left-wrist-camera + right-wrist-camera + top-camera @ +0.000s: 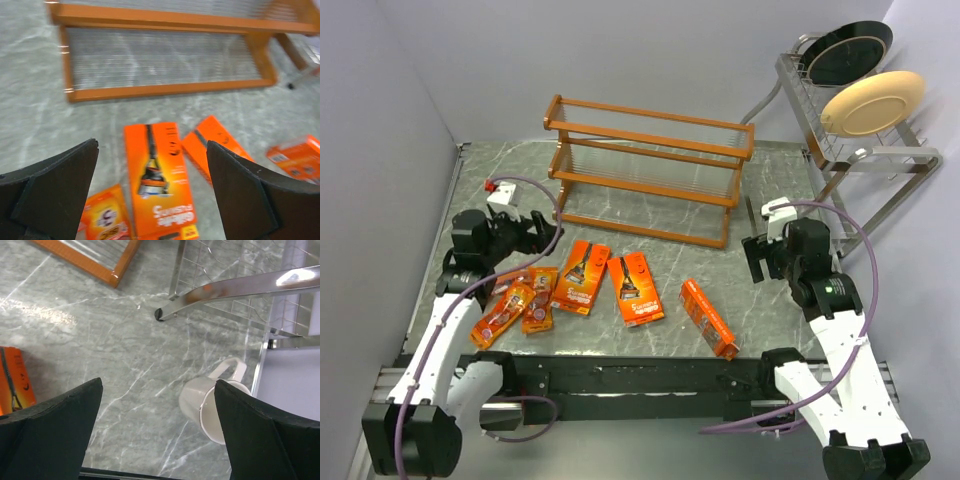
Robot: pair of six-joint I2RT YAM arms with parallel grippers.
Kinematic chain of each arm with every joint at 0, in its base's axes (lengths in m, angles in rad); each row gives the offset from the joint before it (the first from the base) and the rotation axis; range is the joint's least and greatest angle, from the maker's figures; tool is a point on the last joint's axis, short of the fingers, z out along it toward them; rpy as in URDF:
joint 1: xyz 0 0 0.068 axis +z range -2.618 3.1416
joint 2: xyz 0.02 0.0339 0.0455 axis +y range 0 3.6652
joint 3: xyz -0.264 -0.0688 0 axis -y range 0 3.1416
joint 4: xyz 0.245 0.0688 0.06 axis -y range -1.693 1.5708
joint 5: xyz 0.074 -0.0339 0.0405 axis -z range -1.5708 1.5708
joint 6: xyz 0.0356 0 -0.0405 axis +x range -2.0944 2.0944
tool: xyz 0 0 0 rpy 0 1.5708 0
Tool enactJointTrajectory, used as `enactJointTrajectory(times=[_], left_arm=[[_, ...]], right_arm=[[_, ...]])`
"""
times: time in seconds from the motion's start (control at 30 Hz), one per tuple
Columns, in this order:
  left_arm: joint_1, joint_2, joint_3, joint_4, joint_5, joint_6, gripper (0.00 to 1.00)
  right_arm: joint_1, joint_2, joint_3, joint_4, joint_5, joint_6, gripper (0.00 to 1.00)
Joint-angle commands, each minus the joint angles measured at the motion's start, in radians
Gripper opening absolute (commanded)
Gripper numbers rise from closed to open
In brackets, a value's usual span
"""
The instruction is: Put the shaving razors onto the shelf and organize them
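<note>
The orange-brown shelf [645,165] stands at the back middle of the table, with no packs on it; its lower tier shows in the left wrist view [165,90]. Three large orange razor cards lie in front of it [582,276] [635,290] [708,317]. Smaller blister packs [538,298] [503,315] lie in a cluster to their left. My left gripper [545,228] is open and empty, above the leftmost large card [159,182] and a small pack [105,217]. My right gripper [757,258] is open and empty, right of the cards; one card's edge [15,377] shows in its view.
A silver metal plate rack [865,150] stands at the back right with a black plate [848,50] and a cream plate [872,102]. Its leg [240,287] and a white mug [210,407] lying on its side are under my right gripper. Grey walls enclose the table.
</note>
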Motion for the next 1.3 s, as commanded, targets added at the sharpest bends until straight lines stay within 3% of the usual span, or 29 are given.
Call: enactJointTrajectory(times=[0.0, 0.13, 0.2, 0.3, 0.5, 0.73, 1.0, 1.27], left_arm=[[-0.131, 0.026, 0.108, -0.008, 0.070, -0.085, 0.96], [-0.323, 0.110, 0.173, -0.021, 0.047, -0.099, 0.96], [-0.437, 0.178, 0.197, -0.002, -0.007, -0.194, 0.97], [-0.608, 0.272, 0.234, 0.056, -0.050, -0.231, 0.98], [-0.820, 0.430, 0.320, 0.104, -0.153, -0.384, 0.93], [-0.940, 0.537, 0.360, 0.001, -0.142, -0.438, 0.89], [-0.940, 0.692, 0.472, -0.094, -0.231, -0.531, 0.93], [-0.937, 0.818, 0.576, -0.154, -0.239, -0.528, 0.95]], right_arm=[[0.002, -0.017, 0.049, 0.001, -0.041, -0.006, 1.00], [0.002, 0.009, 0.101, -0.019, -0.082, -0.048, 1.00], [0.001, 0.012, 0.127, -0.028, -0.117, -0.060, 1.00], [0.001, 0.041, 0.179, -0.044, -0.126, 0.010, 1.00], [-0.002, 0.125, 0.239, -0.035, -0.060, 0.118, 1.00], [-0.033, 0.141, 0.279, 0.031, 0.009, 0.171, 1.00], [-0.102, 0.121, 0.239, 0.036, -0.080, 0.251, 1.00], [-0.108, 0.102, 0.215, 0.045, -0.065, 0.239, 1.00]])
